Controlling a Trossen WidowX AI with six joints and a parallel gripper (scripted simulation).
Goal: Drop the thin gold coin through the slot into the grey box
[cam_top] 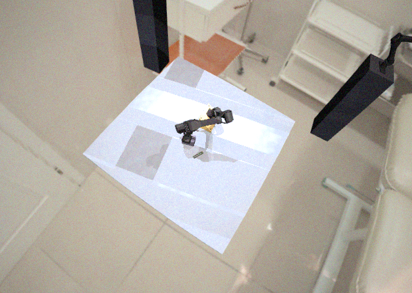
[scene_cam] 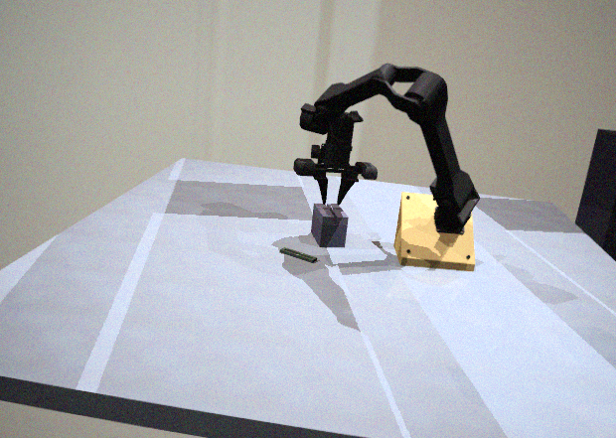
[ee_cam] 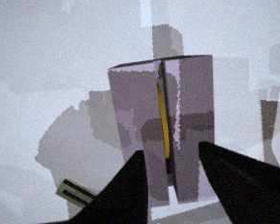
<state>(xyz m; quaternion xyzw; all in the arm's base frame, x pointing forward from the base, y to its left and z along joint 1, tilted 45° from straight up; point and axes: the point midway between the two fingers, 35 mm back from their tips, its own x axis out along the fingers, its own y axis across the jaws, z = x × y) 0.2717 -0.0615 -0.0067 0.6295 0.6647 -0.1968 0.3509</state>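
The grey box [scene_cam: 329, 231] [ee_cam: 194, 91] stands closed on the table, its narrow slot running across the lid. The gold coin [ee_cam: 163, 120] shows in the wrist view as a thin gold strip within the slot. No gold stands up above the lid in the exterior view, and how deep the coin sits is hidden. My gripper [scene_cam: 332, 204] [ee_cam: 171, 153] is open and empty, pointing down, with its fingertips apart just over the lid on either side of the slot. The dark-green holder [cam_top: 198, 155] [scene_cam: 297, 254] [ee_cam: 77, 192] lies empty beside the box.
The arm's yellow base block [cam_top: 208, 127] [scene_cam: 420, 223] stands on the table, to the right of the box in the exterior view. The arm arches between them. Dark pillars [cam_top: 151, 30] [scene_cam: 603, 194] stand beyond the table. Shadows fall around the box and holder.
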